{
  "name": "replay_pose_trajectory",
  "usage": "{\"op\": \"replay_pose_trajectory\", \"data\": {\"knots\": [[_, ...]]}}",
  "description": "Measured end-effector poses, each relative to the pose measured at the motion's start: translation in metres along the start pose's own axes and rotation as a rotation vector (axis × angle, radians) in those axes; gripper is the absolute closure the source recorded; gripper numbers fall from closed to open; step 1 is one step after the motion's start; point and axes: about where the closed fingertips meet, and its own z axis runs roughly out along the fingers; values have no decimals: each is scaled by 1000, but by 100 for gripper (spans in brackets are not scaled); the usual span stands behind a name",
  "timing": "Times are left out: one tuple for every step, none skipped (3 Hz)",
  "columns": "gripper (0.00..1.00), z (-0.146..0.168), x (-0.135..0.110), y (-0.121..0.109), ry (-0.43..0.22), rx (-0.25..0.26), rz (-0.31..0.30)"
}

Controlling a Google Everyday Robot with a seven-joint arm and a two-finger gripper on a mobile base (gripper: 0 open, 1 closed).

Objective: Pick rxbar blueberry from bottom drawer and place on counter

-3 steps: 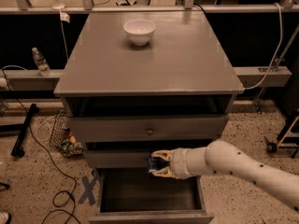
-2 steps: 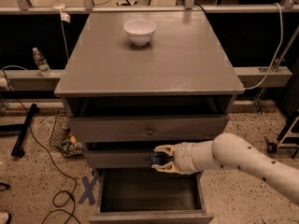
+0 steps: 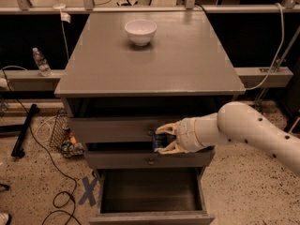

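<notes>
My gripper (image 3: pixel 161 139) is in front of the cabinet's upper drawer fronts, above the open bottom drawer (image 3: pixel 151 192). Its two pale fingers are shut on the rxbar blueberry (image 3: pixel 160 140), a small dark bar with pale lettering, held upright between them. The bottom drawer is pulled out and its dark inside shows nothing in it. The counter (image 3: pixel 154 60) is the glossy grey cabinet top, well above the gripper. My white arm (image 3: pixel 248 132) comes in from the right.
A white bowl (image 3: pixel 140 31) stands at the back of the counter. A water bottle (image 3: pixel 41 62) stands on a ledge at left. Cables and a wire basket (image 3: pixel 61 135) lie on the floor left of the cabinet.
My gripper has risen with the bar from the middle drawer's height to the upper drawer front. The arm has lifted with it.
</notes>
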Motion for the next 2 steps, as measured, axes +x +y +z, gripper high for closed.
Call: {"op": "replay_pose_trajectory", "data": {"knots": [[100,0,0,0,0,0,0],[100,-53,-15,-23,15,34,-61]]}}
